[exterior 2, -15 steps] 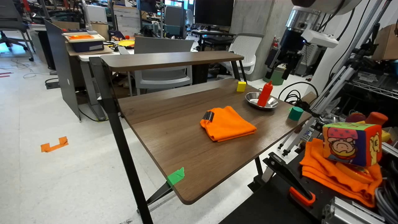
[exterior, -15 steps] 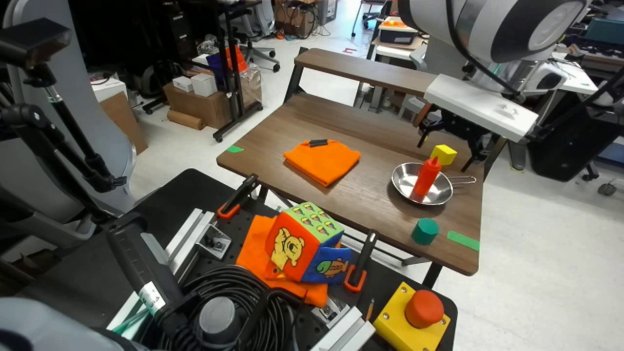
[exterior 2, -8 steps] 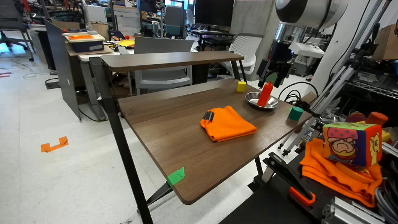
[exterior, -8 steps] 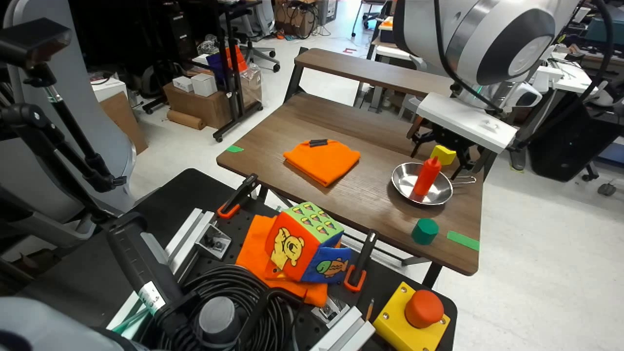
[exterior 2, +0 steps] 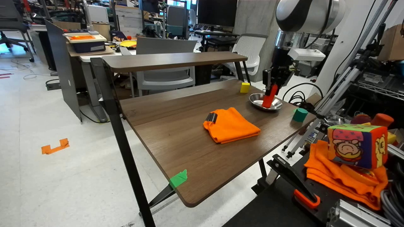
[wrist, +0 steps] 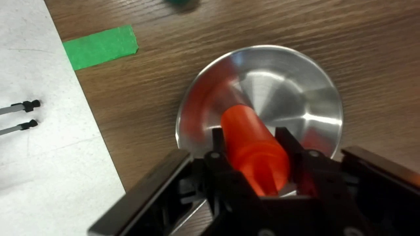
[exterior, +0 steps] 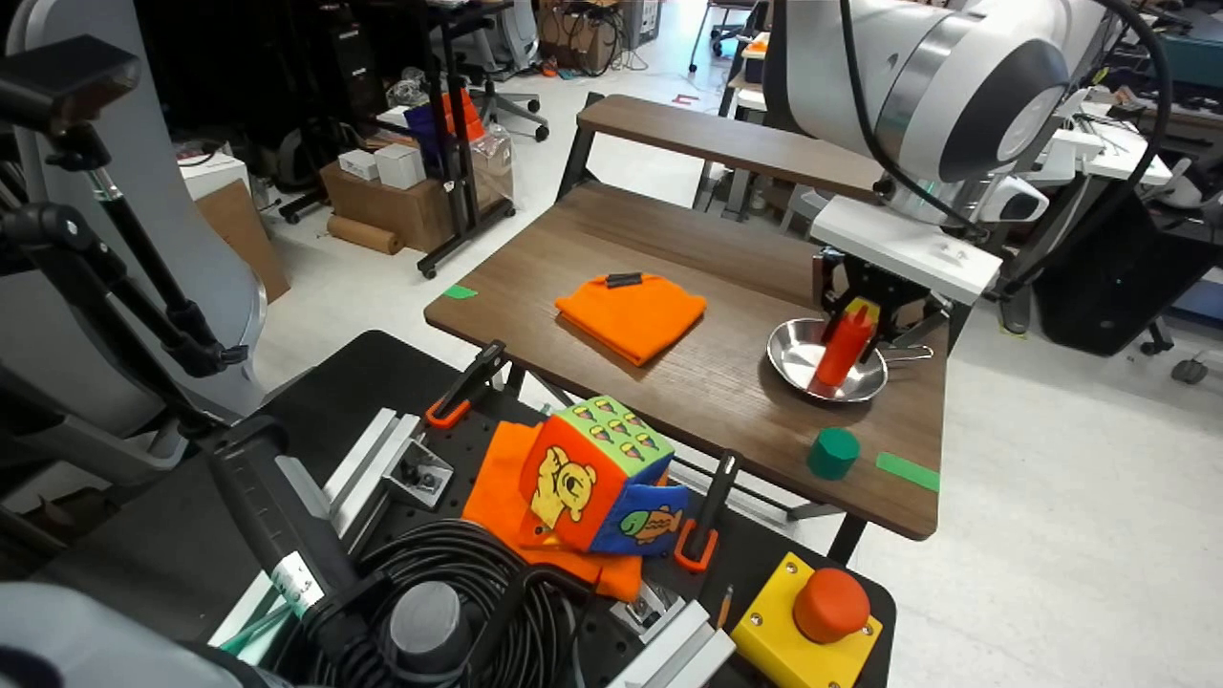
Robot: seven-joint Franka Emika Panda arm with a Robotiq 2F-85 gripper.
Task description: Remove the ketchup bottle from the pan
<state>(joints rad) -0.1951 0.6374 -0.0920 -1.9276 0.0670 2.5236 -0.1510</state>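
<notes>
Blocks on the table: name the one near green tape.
The green block, close to a strip of green tape; the yellow block sits across the pan, farther off.

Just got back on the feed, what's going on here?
The gripper is closed on the bottle, one finger on each side. The bottle's base is within the pan, so it isn't out yet; whether it touches the pan's bottom I can't tell. The cloth, green block and yellow block sit elsewhere on the table.

Red ketchup bottle (wrist: 254, 147), silver pan (wrist: 285, 85), black end effector (wrist: 250, 133), brown wood-grained table (exterior 2: 176, 132), yellow block (exterior 2: 245, 87), orange cloth (exterior 2: 232, 126)
</notes>
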